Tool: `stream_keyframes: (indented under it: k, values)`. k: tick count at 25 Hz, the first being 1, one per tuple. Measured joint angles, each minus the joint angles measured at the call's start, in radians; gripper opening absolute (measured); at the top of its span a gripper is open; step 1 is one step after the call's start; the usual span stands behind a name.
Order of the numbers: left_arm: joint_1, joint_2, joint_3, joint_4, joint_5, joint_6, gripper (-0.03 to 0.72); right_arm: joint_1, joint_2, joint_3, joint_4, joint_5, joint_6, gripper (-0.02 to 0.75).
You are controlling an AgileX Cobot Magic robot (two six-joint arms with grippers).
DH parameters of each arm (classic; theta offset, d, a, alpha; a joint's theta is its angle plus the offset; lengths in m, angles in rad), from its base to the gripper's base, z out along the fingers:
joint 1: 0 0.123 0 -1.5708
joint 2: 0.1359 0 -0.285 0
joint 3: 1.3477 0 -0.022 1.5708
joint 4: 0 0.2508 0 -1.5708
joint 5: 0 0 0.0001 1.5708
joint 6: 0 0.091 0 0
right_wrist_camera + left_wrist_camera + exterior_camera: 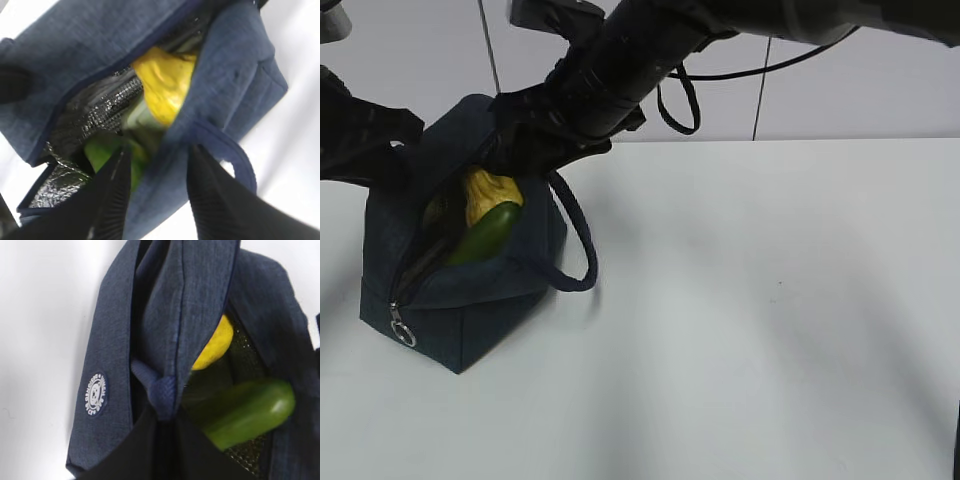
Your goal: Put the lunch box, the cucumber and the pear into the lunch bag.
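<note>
My right gripper (157, 187) hangs over the bag's (470, 310) mouth with its two dark fingers (112, 195) spread apart; one sits inside the opening, the other outside, and the near fabric wall runs up between them. I can't tell whether the pads actually press on that wall. In the exterior view the right arm (620, 60) reaches across from the upper right to the bag's top, so the gripper itself is hidden there.

My left gripper (160, 440) is at the far left side of the bag. In its wrist view, dark shapes close in around a knot of navy handle strap (160, 390), and it looks clamped on that strap.

The bag stands on the white table (770, 330) at the left, zipper open, ring pull (402, 332) hanging at its near corner. Inside I see the pear (485, 195) with the cucumber (482, 237) lying just nearer, its tip inside the opening. The box is not visible to me in any view.
</note>
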Motion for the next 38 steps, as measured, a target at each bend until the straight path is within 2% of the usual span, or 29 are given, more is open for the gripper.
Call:
stream_keyframes:
  k: [23, 26, 32, 38]
  values:
    - [0.0, 0.0, 0.0, 0.0, 0.0, 0.0, 0.003, 0.0, 0.071, -0.01, -0.032, 0.072, 0.053, 0.305]
    - [0.0, 0.0, 0.0, 0.0, 0.001, 0.0, 0.003, 0.0, 0.071, -0.01, -0.034, 0.076, 0.055, 0.248]
    - [0.0, 0.0, 0.0, 0.0, 0.001, 0.0, 0.003, 0.002, 0.071, -0.01, -0.051, 0.087, 0.055, 0.028]
    - [0.0, 0.0, 0.0, -0.001, 0.001, 0.0, 0.003, 0.002, 0.071, -0.043, -0.137, 0.124, 0.06, 0.014]
